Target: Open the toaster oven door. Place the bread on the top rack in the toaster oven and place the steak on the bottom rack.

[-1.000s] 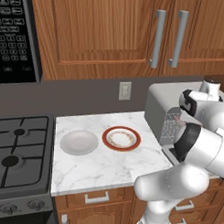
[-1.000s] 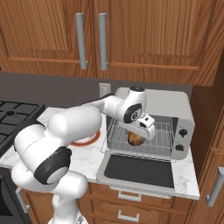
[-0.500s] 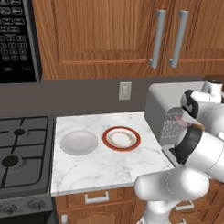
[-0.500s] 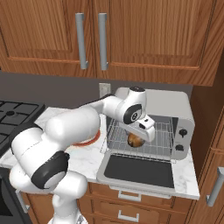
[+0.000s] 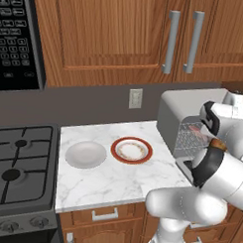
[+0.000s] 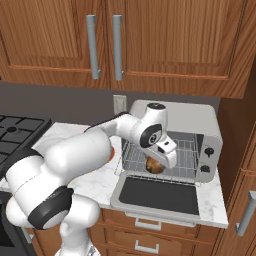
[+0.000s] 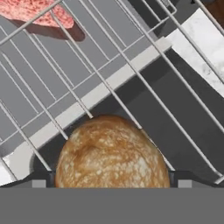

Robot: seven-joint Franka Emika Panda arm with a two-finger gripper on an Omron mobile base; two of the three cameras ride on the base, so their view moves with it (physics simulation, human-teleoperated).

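Note:
The toaster oven (image 6: 175, 117) stands with its door (image 6: 159, 196) dropped flat toward me. A wire rack (image 6: 186, 159) is slid out over the door. The bread (image 6: 155, 166), a brown roll, is held over that rack near its front. My gripper (image 6: 161, 158) is closed on it. In the hand view the bread (image 7: 111, 153) lies between the two fingertips (image 7: 43, 180), with no gap on either side. The steak (image 7: 37, 12) lies farther in, under the rack's wires. It is a pink patch behind the mesh (image 5: 195, 128) in the left base view.
Left of the oven, a red-rimmed plate (image 5: 131, 149) and a grey bowl (image 5: 85, 154) sit on the marble counter (image 5: 116, 183). A gas stove (image 5: 17, 174) lies further left, under a black microwave (image 5: 15, 35). Wooden cabinets (image 6: 150, 40) hang overhead, and a wood panel (image 6: 240, 140) flanks the oven's right.
The hand has sunk a little toward the rack. The bread sits slightly lower and nearer the rack's front. The jaws have stayed closed on the bread.

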